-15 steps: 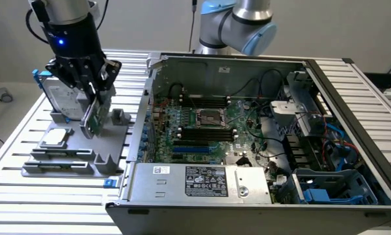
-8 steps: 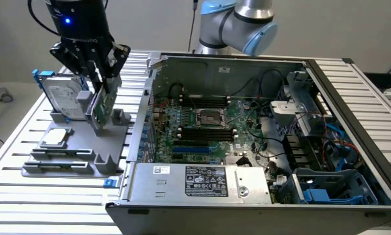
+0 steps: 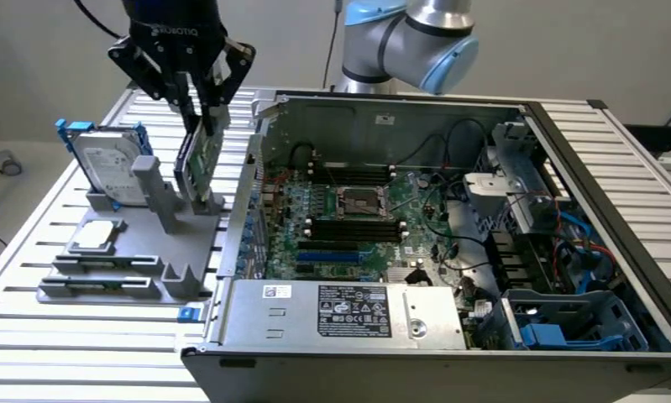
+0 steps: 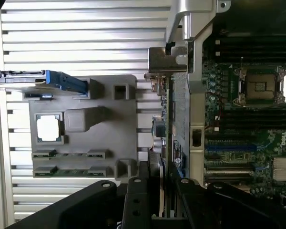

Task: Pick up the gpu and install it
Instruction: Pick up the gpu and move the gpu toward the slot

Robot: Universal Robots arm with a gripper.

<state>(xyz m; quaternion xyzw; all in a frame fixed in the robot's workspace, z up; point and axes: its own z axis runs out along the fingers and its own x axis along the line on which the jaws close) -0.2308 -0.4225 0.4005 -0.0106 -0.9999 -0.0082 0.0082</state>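
Counting one gpu (image 3: 201, 164), one silver hard drive (image 3: 103, 164) in a blue frame, one small square chip (image 3: 97, 236) and two slim sticks (image 4: 69, 171) lying in slots, all at one grey holder (image 3: 144, 239) on the slatted table (image 3: 44, 336). Adding one open computer case (image 3: 402, 122) just beside the holder, on the exterior view's right, with one motherboard (image 3: 352, 210) inside. Over to the one gripper (image 3: 204, 113) now: hangs above the holder, about a third spread, clamped from both sides on the upper edge of the gpu. Holds the card on edge, green board and black cooler upright. Seen from the wrist, sits between holder and case wall, with a silver bracket (image 4: 167, 59) at the end far from the fingers (image 4: 136, 191). Cannot tell whether the card's lower edge touches the holder's slot or hangs just clear of it.
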